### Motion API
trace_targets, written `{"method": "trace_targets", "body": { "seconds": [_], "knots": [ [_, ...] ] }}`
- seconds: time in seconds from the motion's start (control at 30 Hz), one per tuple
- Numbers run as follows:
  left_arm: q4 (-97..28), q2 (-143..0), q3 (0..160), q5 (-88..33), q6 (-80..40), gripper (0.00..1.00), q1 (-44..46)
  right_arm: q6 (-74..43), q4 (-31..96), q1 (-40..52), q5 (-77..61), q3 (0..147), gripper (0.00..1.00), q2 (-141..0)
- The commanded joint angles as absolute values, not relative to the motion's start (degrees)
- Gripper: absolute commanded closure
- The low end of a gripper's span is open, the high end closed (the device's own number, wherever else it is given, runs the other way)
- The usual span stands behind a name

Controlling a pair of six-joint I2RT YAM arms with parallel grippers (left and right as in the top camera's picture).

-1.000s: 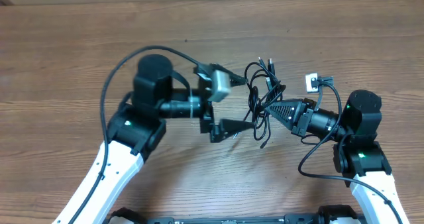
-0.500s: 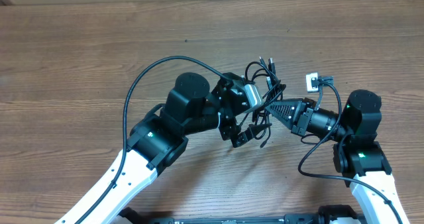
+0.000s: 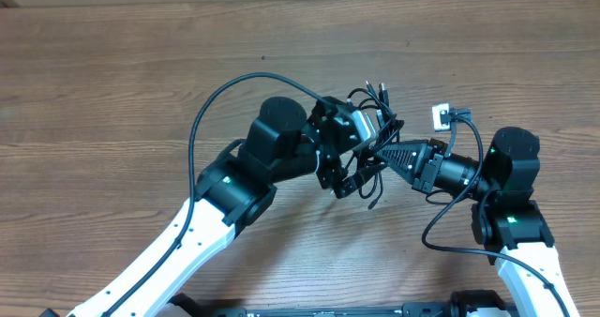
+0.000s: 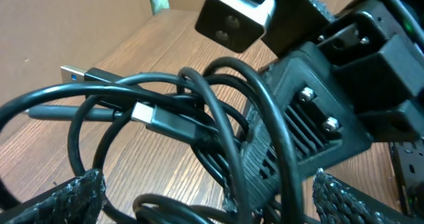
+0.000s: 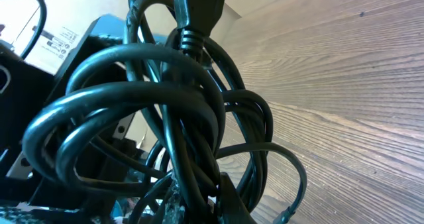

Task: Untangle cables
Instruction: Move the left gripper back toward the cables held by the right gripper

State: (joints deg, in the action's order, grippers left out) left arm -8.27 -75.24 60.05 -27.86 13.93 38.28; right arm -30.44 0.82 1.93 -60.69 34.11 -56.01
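cables (image 4: 172, 123) sit bunched between the spread jaws of my left gripper (image 4: 209, 201); my right gripper (image 3: 379, 152) is clamped on them.

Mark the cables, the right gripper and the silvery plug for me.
cables (image 5: 179, 65), right wrist view, knotted loops.
right gripper (image 3: 382, 154), overhead view, shut fingertips.
silvery plug (image 4: 74, 72), left wrist view, metal tip.

My overhead camera looks down at a slant on the table (image 3: 112, 64) from high up, taking in the whole workspace; my left wrist camera (image 3: 361, 125) sits very close to the cables (image 4: 199, 118), facing the right wrist camera (image 4: 233, 16) across them; that one faces the opposite way, just as close, with the table running off to its right; all 3 views share the tangle.
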Motion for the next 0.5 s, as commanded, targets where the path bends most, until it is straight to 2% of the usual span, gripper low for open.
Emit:
{"method": "trace_targets", "body": {
  "seconds": [0.0,0.07,0.17,0.2,0.23,0.27,0.33,0.4,0.47],
  "knots": [
    [-6.96,-75.64,60.90,-28.97,13.72,0.00,38.70,-29.54,0.08,2.20,-61.76,34.22,0.96,-55.68],
    [-6.96,-75.64,60.90,-28.97,13.69,0.14,38.65,-29.50,0.10,2.20,-61.76,34.22,0.96,-55.68],
    [-6.98,-75.64,60.90,-29.02,13.65,0.18,38.65,-28.91,0.16,2.20,-61.80,34.20,0.96,-55.68],
    [-6.98,-75.64,60.90,-29.04,13.58,0.22,38.65,-28.77,0.32,2.20,-61.80,34.20,0.96,-55.68],
    [-6.96,-75.64,60.90,-29.02,13.10,0.32,38.65,-28.64,0.34,2.20,-61.80,34.20,0.96,-55.68],
    [-6.96,-75.64,60.90,-29.02,12.62,0.49,38.65,-28.62,0.34,2.20,-62.00,34.20,0.96,-55.68],
    [-6.96,-75.64,60.90,-29.02,12.62,0.66,38.65,-28.62,0.34,2.20,-62.00,34.20,0.96,-55.68],
    [-6.87,-75.64,60.90,-28.99,12.62,0.75,38.65,-28.42,0.38,2.20,-62.00,34.20,0.96,-55.68],
    [-6.79,-75.64,60.90,-28.99,12.62,0.89,38.65,-27.97,0.58,2.20,-62.00,34.20,0.96,-55.68]
  ]
}}
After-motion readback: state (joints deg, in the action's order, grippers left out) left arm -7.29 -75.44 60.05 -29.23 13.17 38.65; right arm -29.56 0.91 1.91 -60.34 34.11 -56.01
